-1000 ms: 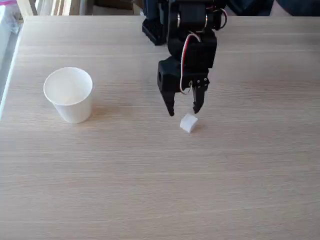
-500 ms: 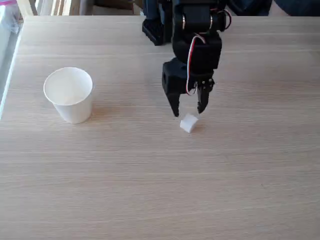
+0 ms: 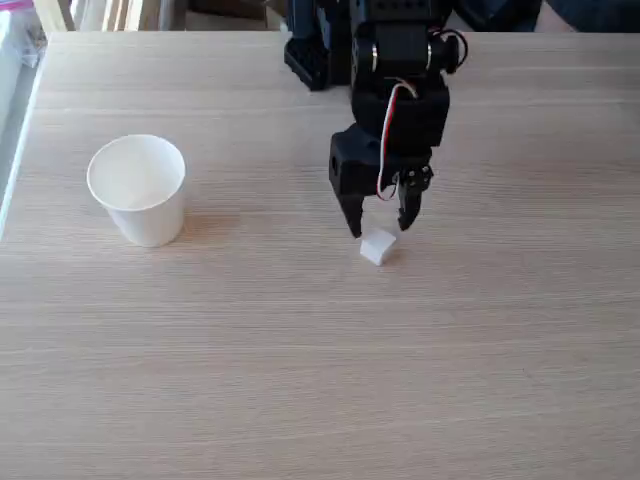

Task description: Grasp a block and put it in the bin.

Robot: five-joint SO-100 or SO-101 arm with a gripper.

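In the fixed view a tiny white block point(image 3: 377, 246) lies on the wooden table near the middle. My black gripper point(image 3: 381, 228) hangs right above and just behind it, open, its two fingertips spread about a block's width apart with nothing between them. The block sits just in front of the fingertips, apart from them as far as I can tell. The bin point(image 3: 139, 189), a white paper cup, stands upright at the left, far from the gripper.
The arm's black base point(image 3: 318, 50) stands at the table's far edge point(image 3: 180, 34). A pale strip point(image 3: 18, 110) runs along the table's left side. Bare wood point(image 3: 320, 380) stretches across the front.
The gripper has shifted slightly to the right and lower, ending closer over the block. Block and cup have not moved.
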